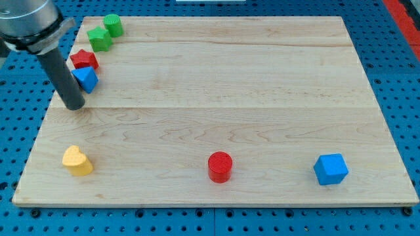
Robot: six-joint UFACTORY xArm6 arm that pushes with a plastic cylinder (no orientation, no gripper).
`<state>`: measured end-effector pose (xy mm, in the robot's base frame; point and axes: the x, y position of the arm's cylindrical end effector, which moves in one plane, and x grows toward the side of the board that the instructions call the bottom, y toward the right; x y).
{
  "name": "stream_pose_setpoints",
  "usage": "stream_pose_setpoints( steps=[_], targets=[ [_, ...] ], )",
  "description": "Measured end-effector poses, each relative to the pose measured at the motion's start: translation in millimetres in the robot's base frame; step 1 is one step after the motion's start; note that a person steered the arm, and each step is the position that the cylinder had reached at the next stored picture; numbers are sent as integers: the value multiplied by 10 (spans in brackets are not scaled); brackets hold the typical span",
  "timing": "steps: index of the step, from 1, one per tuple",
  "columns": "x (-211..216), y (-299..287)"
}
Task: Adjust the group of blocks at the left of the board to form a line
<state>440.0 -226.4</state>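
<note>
My tip [74,106] on board [216,78], at 7 o'clock of blue block [86,78], just beside. Red block [84,59], green star [100,39], green cylinder [113,25] trail toward 1 o'clock. Bare rod, no fingers, holds nothing.

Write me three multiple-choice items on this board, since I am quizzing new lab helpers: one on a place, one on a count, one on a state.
1. Where does my tip sit?
A. just below and left of the blue block in the left group
B. beside the red cylinder
C. at the board's right edge

2. How many blocks lie on the board?
A. five
B. seven
C. nine

3. How does the yellow block stand to the left group?
A. stacked on it
B. touching it
C. apart from it, near the view's bottom left

Key: 1 A, the rod ends right by that blue block. 2 B, green cylinder, green block, red block, two blue, red cylinder, yellow. 3 C, bare wood separates them.
</note>
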Motion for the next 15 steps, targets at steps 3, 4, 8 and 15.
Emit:
stream_pose_setpoints(
  steps=[3, 4, 8, 15],
  targets=[
    [-403, -143],
    [-438, -248],
    [-781, 160],
    [-1658, 305]
  ],
)
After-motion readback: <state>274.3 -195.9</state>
